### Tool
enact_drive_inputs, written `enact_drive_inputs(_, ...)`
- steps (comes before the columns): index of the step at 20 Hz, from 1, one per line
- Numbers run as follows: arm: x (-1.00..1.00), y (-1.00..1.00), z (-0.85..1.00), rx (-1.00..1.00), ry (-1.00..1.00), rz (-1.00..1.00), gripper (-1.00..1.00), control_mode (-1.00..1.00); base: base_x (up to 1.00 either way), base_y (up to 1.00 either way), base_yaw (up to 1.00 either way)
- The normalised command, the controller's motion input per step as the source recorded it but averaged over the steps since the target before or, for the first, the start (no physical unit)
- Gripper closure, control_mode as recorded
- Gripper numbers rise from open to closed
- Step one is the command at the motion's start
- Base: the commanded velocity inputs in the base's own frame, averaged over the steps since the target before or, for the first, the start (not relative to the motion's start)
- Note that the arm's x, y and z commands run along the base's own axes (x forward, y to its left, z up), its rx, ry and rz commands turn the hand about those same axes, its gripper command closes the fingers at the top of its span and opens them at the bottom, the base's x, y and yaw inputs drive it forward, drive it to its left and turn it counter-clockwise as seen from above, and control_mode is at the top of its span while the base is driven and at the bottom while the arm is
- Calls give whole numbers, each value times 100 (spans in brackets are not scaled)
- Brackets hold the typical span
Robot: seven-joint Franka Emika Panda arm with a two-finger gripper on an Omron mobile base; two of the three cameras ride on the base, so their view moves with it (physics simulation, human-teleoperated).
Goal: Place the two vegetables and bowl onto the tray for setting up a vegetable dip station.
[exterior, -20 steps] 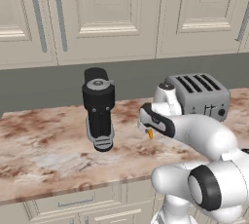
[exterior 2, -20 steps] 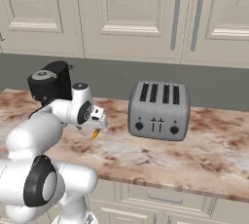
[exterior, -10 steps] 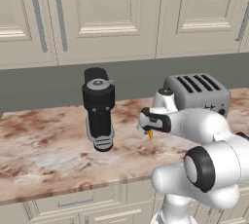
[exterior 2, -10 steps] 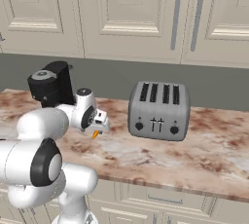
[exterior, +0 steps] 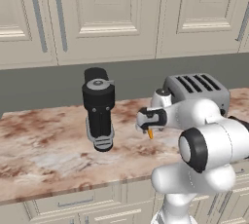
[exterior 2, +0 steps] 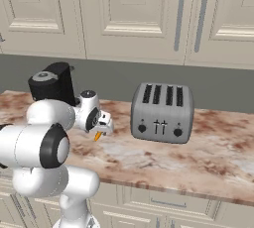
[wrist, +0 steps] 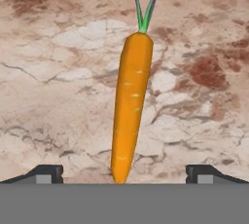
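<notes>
A black coffee machine (exterior: 99, 108) stands left of the carrot (exterior: 150, 133) and toaster (exterior: 197, 89).

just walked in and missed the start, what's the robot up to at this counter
The white arm has its end effector over a small slim orange carrot with a green top, lying on the marbled brown stone counter. Its jaws stand wide open either side of the carrot's tip, so nothing is gripped yet. A black coffee machine and a grey four-slot toaster stand on the counter to either side.
</notes>
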Motion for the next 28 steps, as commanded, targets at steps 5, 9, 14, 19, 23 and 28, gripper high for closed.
enact_drive_inputs(5,28,0,-4,0,0,0,-100,-100,0,0,0)
enact_drive_inputs(9,20,-4,-11,0,0,1,-100,-100,0,0,0)
enact_drive_inputs(14,6,-2,-20,0,0,2,-100,-100,0,0,0)
enact_drive_inputs(19,3,0,-30,0,0,1,-100,-100,0,0,0)
enact_drive_inputs(23,11,0,-16,0,0,0,-100,-100,0,0,0)
enact_drive_inputs(28,18,0,-3,0,0,0,-100,-100,0,0,0)
